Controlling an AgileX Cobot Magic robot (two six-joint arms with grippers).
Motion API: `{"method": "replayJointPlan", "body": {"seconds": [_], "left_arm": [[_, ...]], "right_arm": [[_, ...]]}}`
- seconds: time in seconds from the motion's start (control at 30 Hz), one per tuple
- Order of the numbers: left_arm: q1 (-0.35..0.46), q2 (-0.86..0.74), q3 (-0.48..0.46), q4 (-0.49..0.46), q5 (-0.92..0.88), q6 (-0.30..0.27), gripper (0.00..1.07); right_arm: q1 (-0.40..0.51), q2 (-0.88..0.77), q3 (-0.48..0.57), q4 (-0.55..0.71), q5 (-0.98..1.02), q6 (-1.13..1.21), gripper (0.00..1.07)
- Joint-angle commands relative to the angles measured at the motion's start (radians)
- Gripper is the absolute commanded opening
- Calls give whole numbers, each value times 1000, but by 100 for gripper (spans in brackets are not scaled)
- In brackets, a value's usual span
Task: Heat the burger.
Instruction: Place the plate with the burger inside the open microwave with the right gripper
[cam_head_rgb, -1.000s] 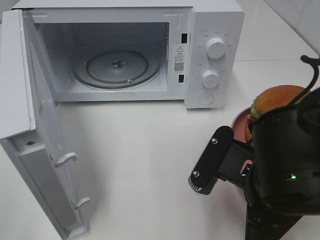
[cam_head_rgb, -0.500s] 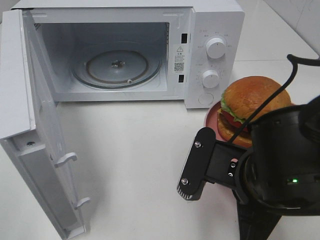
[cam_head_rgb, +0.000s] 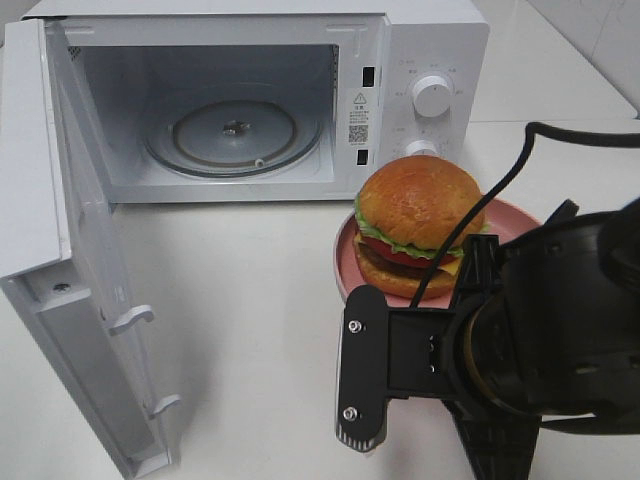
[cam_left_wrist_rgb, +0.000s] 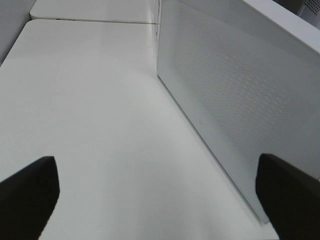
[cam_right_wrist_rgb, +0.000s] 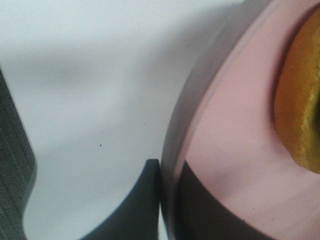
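The burger (cam_head_rgb: 420, 225) sits on a pink plate (cam_head_rgb: 343, 262) out in front of the microwave (cam_head_rgb: 430, 40), right below the dials. The open cavity is at about 10 o'clock from it in the high view. The right pincer (cam_right_wrist_rgb: 167, 200) is clamped on the plate's rim, one finger on top and one underneath, so the plate does the carrying and nothing touches the bun. The left pincer (cam_left_wrist_rgb: 157, 200) is spread wide with nothing in it, parked by the outside of the open door (cam_head_rgb: 60, 250).

The burger stands upright, bun top up, so its long axis is vertical. It's round, so it doesn't really face anywhere, though a corner of cheese (cam_head_rgb: 450, 268) pokes out at around 5 o'clock.

My take on doing this step well:
- Hold the plate dead level, since a tall stack gripped by one edge wants to tip.
- Go in slow toward 10 o'clock and swing wide of the door.
- Clear the cavity's lower lip, then set the plate down centred on the glass turntable (cam_head_rgb: 235, 130).
- Let go only once the plate is resting.

I can't tell for sure whether the plate is off the desk (cam_head_rgb: 250, 300).
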Motion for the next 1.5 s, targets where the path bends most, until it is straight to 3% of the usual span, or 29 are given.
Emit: {"method": "replayJointPlan", "body": {"seconds": [0.03, 0.37, 0.7, 1.03, 1.5], "left_arm": [[3, -1, 2, -2, 1, -3, 100], [3, -1, 2, -2, 1, -3, 100], [3, -1, 2, -2, 1, -3, 100], [3, -1, 2, -2, 1, -3, 100], [3, -1, 2, -2, 1, -3, 100]], "right_arm": [[1, -7, 0, -56, -24, -72, 0], [1, -7, 0, -66, -126, -228, 0], [-6, -7, 0, -163, -204, -263, 0], [-110, -7, 0, -150, -297, -401, 0], [-276, -7, -62, 127, -370, -906, 0]]}}
